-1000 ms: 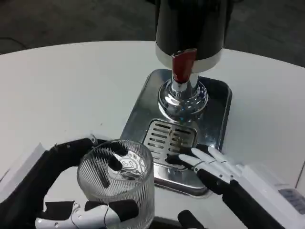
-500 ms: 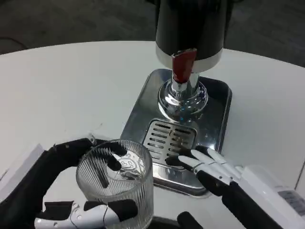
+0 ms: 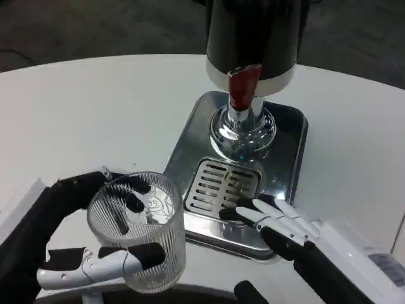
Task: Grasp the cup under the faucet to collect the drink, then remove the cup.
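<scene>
1. The dispenser (image 3: pixel 253 38) stands at twelve o'clock on the white table (image 3: pixel 95 107), its red tap (image 3: pixel 243 87) hanging over a steel tray (image 3: pixel 288 152).
2. The slotted grate (image 3: pixel 221 185) marks the likely filling spot; I judge the cup must travel toward one o'clock to sit there.
3. The ribbed glass cup (image 3: pixel 137 231) is at seven o'clock, clear of the tray, looking empty, gripped by the left hand (image 3: pixel 95 269) wrapped round it.
4. Keep it upright and lift its base above the tray lip.
5. The right hand (image 3: pixel 281 223) hovers at five o'clock above the tray rim, fingers spread, holding nothing; it may crowd the approach.
</scene>
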Tool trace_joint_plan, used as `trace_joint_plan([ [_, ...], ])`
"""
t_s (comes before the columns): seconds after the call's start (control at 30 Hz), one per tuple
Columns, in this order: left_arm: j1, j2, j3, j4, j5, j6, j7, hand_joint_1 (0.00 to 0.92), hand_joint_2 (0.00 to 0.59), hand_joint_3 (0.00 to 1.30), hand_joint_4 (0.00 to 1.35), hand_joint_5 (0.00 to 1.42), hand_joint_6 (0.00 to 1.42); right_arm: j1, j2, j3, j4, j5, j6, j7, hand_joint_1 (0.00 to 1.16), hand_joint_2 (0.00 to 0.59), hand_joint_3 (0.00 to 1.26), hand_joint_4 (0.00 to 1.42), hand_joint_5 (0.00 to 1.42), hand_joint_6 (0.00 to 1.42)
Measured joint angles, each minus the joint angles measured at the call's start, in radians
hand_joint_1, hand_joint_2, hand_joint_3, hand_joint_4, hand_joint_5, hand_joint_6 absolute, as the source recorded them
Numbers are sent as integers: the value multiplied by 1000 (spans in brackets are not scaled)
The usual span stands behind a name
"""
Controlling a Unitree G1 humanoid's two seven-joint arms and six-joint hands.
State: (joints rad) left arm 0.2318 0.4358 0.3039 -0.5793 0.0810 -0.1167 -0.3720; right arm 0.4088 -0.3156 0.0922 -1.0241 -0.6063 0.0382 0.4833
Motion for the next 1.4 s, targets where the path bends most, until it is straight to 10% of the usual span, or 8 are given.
trace_joint_plan([
  [0.57,-242,29,-36,381,134,-177,124,529,103,739,808,774,520,17,1,-1,-2,1,4,-1,526,479,160,72,0,0],
  [1.4,-595,52,-261,764,344,-255,278,536,107,736,798,771,517,54,18,-28,-8,11,2,-7,523,478,164,72,0,0],
])
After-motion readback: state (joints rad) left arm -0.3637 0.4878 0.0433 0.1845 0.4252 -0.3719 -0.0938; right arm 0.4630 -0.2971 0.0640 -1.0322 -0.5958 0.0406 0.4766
